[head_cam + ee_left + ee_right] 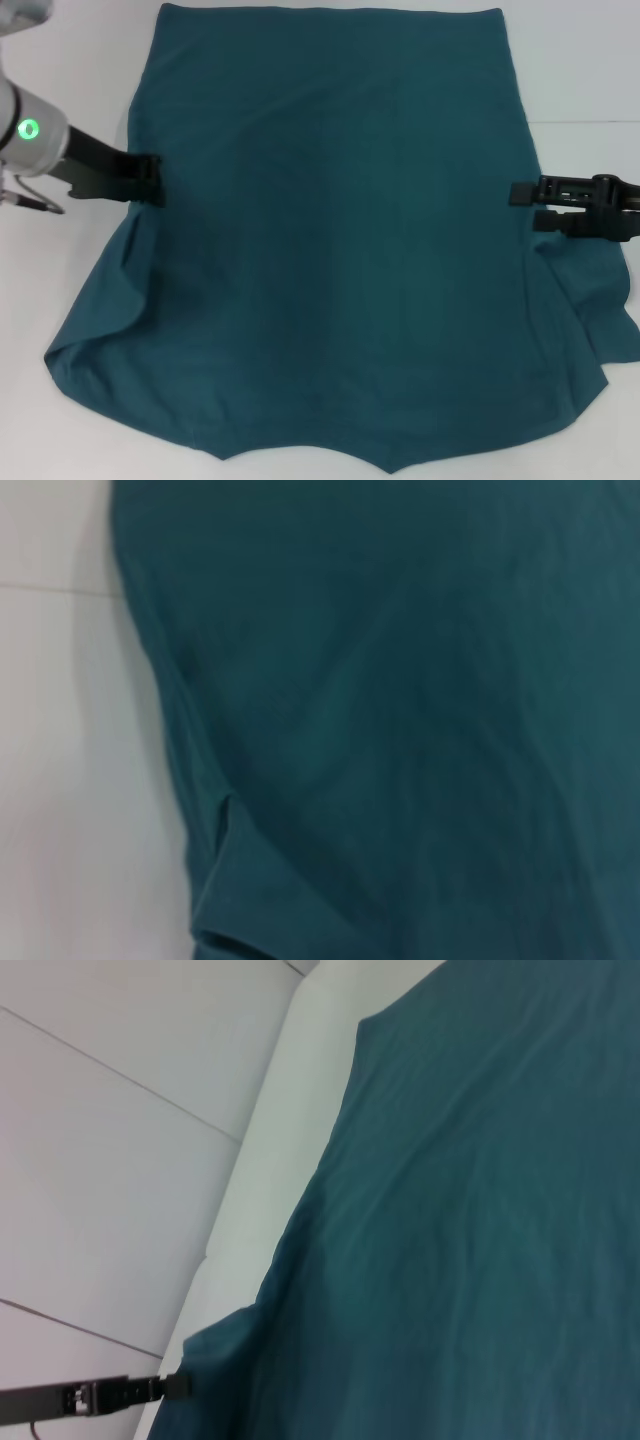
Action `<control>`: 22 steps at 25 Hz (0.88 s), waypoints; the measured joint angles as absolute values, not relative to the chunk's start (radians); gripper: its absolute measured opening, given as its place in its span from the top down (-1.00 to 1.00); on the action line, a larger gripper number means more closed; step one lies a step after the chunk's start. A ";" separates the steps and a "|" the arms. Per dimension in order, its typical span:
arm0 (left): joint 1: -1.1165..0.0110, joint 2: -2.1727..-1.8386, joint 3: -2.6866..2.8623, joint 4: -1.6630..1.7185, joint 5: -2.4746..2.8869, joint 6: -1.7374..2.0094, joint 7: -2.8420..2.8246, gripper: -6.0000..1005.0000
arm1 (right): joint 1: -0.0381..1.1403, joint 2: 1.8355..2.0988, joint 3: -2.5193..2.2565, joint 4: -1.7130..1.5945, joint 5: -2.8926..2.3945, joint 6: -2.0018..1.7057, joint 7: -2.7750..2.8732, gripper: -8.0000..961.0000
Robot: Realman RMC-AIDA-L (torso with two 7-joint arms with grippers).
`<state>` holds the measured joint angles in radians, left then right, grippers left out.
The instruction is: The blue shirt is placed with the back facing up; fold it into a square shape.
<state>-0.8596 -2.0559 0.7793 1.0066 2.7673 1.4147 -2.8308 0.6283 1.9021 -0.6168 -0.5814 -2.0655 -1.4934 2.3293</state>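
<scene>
The plain dark teal-blue cotton shirt [330, 230] lies flat; left end effector [155, 180] and right end effector [520, 193] meet its mid-frame edges, the left shut, the right open; likely next, folding sides inward.

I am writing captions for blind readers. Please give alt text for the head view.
A blue shirt lies spread flat on a white table. The left pincer is at its left edge and the right pincer at its right edge.

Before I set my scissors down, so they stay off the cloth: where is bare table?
The blue shirt covers most of the table. Bare strips lie outside each side edge, the wider behind the left pincer. The right pincer crowds its strip.
</scene>
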 joint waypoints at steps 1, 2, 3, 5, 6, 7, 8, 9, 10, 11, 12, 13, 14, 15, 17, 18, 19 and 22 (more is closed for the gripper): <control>-0.867 -2.057 0.782 0.992 2.770 1.404 -2.835 0.99 | 0.629 1.902 -0.619 -0.581 -2.066 -1.492 2.329 -0.85; -0.873 -2.057 0.784 0.980 2.773 1.394 -2.839 0.99 | 0.629 1.902 -0.620 -0.581 -2.066 -1.490 2.329 -0.85; -0.881 -2.058 0.785 0.965 2.775 1.382 -2.842 0.99 | 0.629 1.902 -0.621 -0.581 -2.066 -1.490 2.329 -0.85; -0.896 -2.058 0.786 0.931 2.779 1.354 -2.848 0.99 | 0.630 1.903 -0.621 -0.581 -2.066 -1.489 2.329 -0.85; -0.902 -2.057 0.786 0.915 2.779 1.338 -2.850 0.99 | 0.630 1.903 -0.621 -0.581 -2.066 -1.489 2.329 -0.84; -0.909 -2.055 0.785 0.895 2.780 1.322 -2.851 0.99 | 0.631 1.903 -0.621 -0.581 -2.066 -1.489 2.330 -0.84; -0.915 -2.052 0.785 0.877 2.780 1.310 -2.852 0.99 | 0.631 1.903 -0.621 -0.581 -2.066 -1.489 2.331 -0.84; -0.921 -2.046 0.785 0.853 2.779 1.298 -2.850 0.99 | 0.631 1.903 -0.621 -0.581 -2.066 -1.489 2.331 -0.84; -0.926 -2.040 0.784 0.831 2.777 1.289 -2.846 0.99 | 0.630 1.903 -0.621 -0.581 -2.066 -1.489 2.332 -0.84; -0.930 -2.036 0.783 0.814 2.774 1.286 -2.839 0.99 | 0.630 1.903 -0.621 -0.581 -2.066 -1.489 2.333 -0.84; -0.933 -2.033 0.781 0.802 2.767 1.284 -2.825 0.96 | 0.629 1.903 -0.621 -0.581 -2.066 -1.489 2.333 -0.84; -0.934 -2.032 0.779 0.796 2.755 1.291 -2.805 0.94 | 0.628 1.903 -0.621 -0.581 -2.067 -1.489 2.333 -0.84; -0.934 -2.032 0.776 0.799 2.733 1.303 -2.776 0.91 | 0.628 1.903 -0.621 -0.581 -2.069 -1.487 2.333 -0.84; -0.932 -2.033 0.775 0.803 2.712 1.315 -2.753 0.89 | 0.628 1.903 -0.621 -0.581 -2.072 -1.485 2.334 -0.84; -0.926 -2.034 0.770 0.816 2.619 1.374 -2.664 0.82 | 0.628 1.903 -0.621 -0.581 -2.077 -1.477 2.334 -0.84; -0.923 -2.033 0.766 0.819 2.568 1.405 -2.618 0.78 | 0.628 1.903 -0.621 -0.581 -2.078 -1.475 2.334 -0.84; -0.919 -2.029 0.760 0.819 2.511 1.440 -2.571 0.74 | 0.629 1.902 -0.621 -0.581 -2.078 -1.473 2.334 -0.84; -0.893 -2.015 0.740 0.822 2.419 1.493 -2.520 0.62 | 0.632 1.903 -0.621 -0.581 -2.078 -1.474 2.330 -0.84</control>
<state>-0.8929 -2.0153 0.7397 0.8222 2.4193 1.4927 -2.5204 0.6318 1.9034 -0.6212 -0.5815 -2.0783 -1.4740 2.3298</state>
